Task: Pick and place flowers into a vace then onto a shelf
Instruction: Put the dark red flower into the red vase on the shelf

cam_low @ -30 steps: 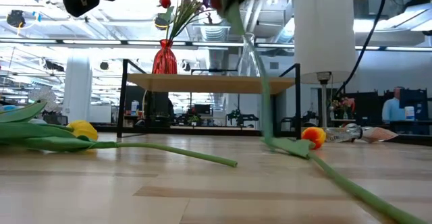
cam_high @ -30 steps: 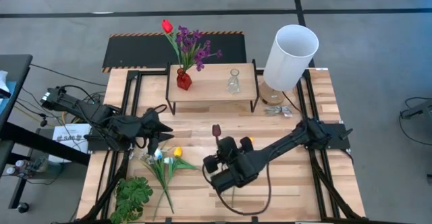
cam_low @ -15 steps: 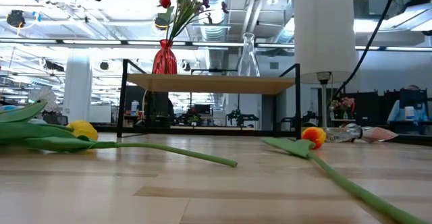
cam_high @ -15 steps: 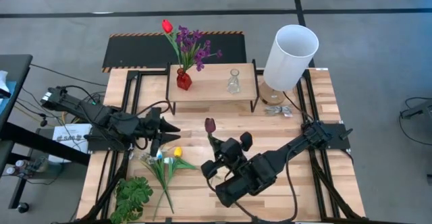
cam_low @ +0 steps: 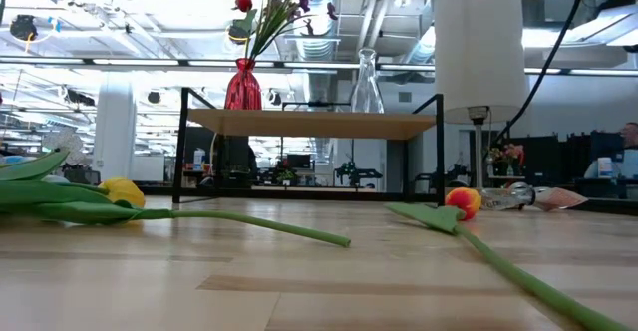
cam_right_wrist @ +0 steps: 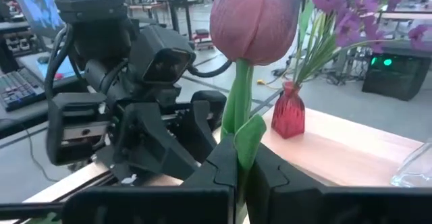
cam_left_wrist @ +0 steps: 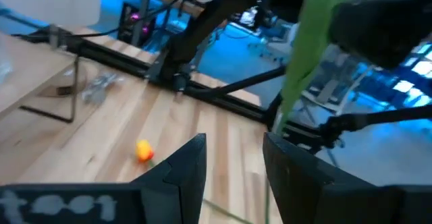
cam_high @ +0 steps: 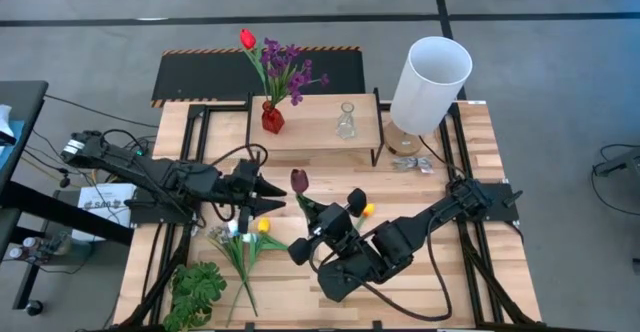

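My right gripper (cam_high: 322, 224) is shut on a maroon tulip (cam_high: 299, 180), held above the table's middle with its bloom (cam_right_wrist: 255, 15) up. My left gripper (cam_high: 270, 194) stands open just left of it, pointing at the tulip's green stem (cam_left_wrist: 305, 55) without touching it. On the shelf (cam_high: 315, 130) stand a red vase (cam_high: 272, 118), which holds a red tulip and a purple bunch, and a clear vase (cam_high: 346, 122). A yellow tulip (cam_high: 263, 226) and white flowers lie on the table at the near left. An orange tulip (cam_high: 368, 210) lies behind my right arm. My right gripper pinches the tulip's green stem (cam_right_wrist: 236, 119), with a leaf (cam_right_wrist: 251, 137) beside it, between its two fingers, a short way below the bloom. The fingers come nearly level from the table's near right. The tulip stands upright above them, clear of the table.
A tall white cylinder (cam_high: 430, 82) stands at the far right beside the shelf, with small clear wrappers (cam_high: 410, 162) at its foot. A stemless green leafy plant (cam_high: 195, 290) lies at the near left corner. Bare tabletop (cam_high: 450, 272) lies at the near right.
My right gripper has risen with the maroon tulip and gone a little toward the table's left. It has also turned, so the bloom now stands up, and the stem's lower end has come off the table. My left gripper has gone toward the right, closer to the tulip, staying open.
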